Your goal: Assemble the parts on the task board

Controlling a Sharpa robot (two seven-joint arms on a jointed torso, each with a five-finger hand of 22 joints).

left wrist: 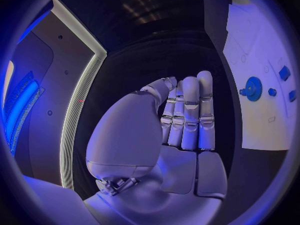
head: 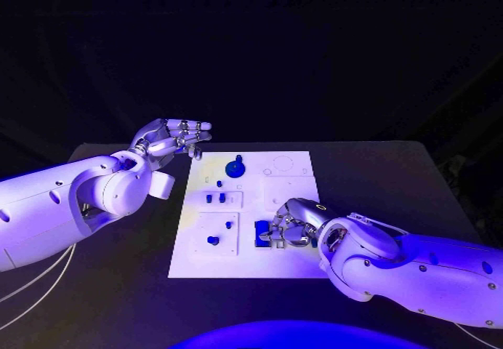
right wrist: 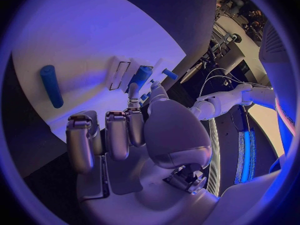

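Right hand (head: 291, 224) over the task board (head: 199, 265), fingers closed but empty near a blue part (head: 262, 231).

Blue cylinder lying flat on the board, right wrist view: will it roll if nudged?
Probably. The blue cylinder looks round and smooth, lying on its side on the flat task board with nothing beside it. It looks rigid, likely light plastic, and could slip in a loose pinch.

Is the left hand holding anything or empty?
Empty. The left hand hangs off the board's far-left corner; the left wrist view shows its fingers straight and together, nothing in them.
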